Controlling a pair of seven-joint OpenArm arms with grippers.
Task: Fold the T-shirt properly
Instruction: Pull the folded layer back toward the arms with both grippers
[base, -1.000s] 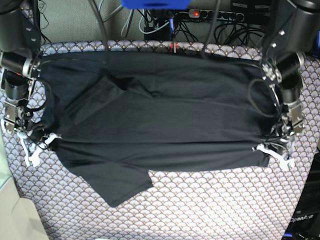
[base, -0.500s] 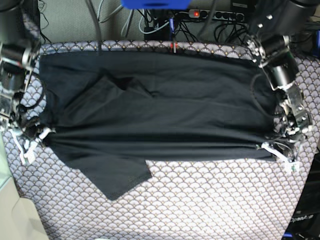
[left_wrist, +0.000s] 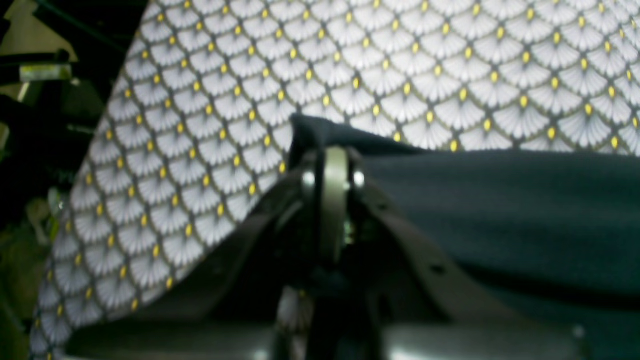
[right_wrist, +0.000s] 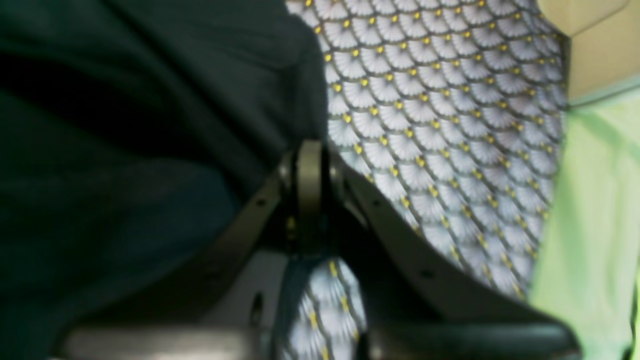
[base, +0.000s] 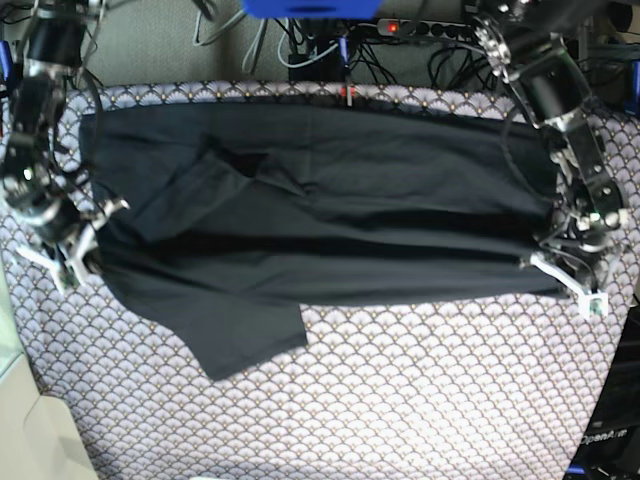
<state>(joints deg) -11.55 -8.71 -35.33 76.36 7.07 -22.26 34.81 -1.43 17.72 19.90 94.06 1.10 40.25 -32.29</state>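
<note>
The dark T-shirt (base: 330, 220) lies spread wide across the scallop-patterned tablecloth (base: 420, 400). One sleeve (base: 245, 340) sticks out toward the near edge, and the other sleeve (base: 200, 185) is folded onto the body. My left gripper (base: 555, 272) is shut on the shirt's edge at the right of the base view. The left wrist view shows it (left_wrist: 330, 155) pinching a raised fold of cloth (left_wrist: 500, 210). My right gripper (base: 85, 250) is shut on the shirt's edge at the left. The right wrist view shows it (right_wrist: 310, 150) clamped on dark cloth (right_wrist: 125, 125).
A power strip and tangled cables (base: 420, 30) lie behind the table's far edge. A blue object (base: 310, 8) hangs at the top centre. A pale green surface (right_wrist: 590, 225) borders the table beside my right gripper. The table's edge falls away near my left gripper (left_wrist: 75, 190).
Both grippers have carried the pinched shirt edges toward the back of the table. The near hem and lower sleeve have slid back with them. Both arms swung inward.
</note>
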